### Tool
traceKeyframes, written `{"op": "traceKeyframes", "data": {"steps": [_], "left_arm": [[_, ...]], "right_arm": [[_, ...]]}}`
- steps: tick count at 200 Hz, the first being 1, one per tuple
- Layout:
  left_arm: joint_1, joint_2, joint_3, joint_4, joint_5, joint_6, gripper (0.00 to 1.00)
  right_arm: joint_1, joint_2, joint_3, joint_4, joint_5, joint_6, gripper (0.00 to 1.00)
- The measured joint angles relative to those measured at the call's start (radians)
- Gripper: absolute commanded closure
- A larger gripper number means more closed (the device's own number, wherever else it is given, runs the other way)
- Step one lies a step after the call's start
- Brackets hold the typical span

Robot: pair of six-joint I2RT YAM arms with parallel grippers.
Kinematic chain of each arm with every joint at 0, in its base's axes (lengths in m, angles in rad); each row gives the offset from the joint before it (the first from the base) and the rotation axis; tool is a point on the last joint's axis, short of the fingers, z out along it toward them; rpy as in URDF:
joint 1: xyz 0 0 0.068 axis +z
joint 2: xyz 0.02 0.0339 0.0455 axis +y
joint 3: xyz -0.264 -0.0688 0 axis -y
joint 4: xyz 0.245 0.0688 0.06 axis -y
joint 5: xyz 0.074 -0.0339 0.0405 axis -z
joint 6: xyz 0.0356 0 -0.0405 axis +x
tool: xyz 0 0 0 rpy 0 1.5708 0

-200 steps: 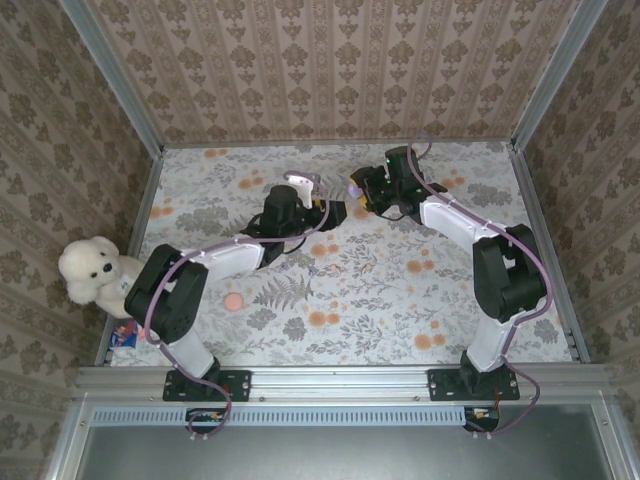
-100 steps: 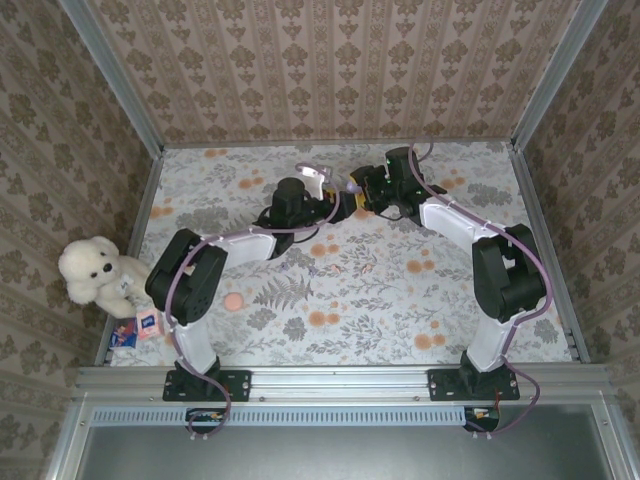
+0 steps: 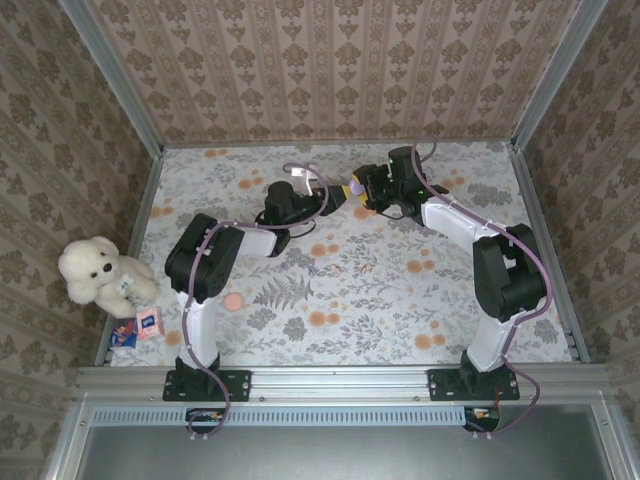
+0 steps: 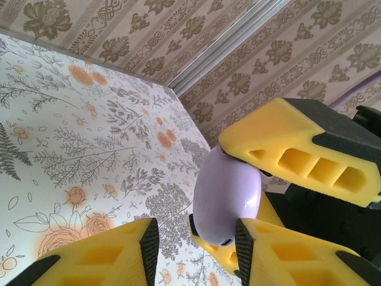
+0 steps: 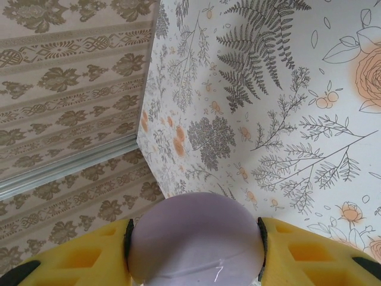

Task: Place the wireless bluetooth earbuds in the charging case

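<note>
On the table (image 3: 400, 300), nearer than the charging case (image 5: 196, 250) and to its left, lies a small pink round thing (image 3: 232, 301). The lavender case is up off the table, clenched between the yellow fingers of the right gripper (image 5: 195, 235). The left gripper (image 4: 193, 238) has its jaws apart on both sides of the case's end, and one finger is not touching it.

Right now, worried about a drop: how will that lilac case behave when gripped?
The lilac case looks smooth and glossy, so probably slippery. Its rounded shape may squirt from the right hand if squeezed off-centre. It seems rigid, showing no dent between the yellow fingers.
</note>
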Motion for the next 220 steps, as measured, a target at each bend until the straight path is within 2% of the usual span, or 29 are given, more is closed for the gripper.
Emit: {"op": "traceKeyframes", "data": {"steps": [66,149,220], "left_arm": [[-0.010,0.001,0.043,0.016,0.000,-0.018,0.57],[-0.027,0.002,0.066,-0.047,-0.016,0.025,0.58],[-0.043,0.003,0.045,-0.072,-0.073,0.092,0.52]], "right_arm": [[0.002,0.000,0.000,0.000,-0.005,0.002,0.56],[-0.001,0.011,0.000,-0.001,-0.003,0.002,0.56],[-0.002,0.026,0.000,-0.001,-0.003,0.003,0.56]]}}
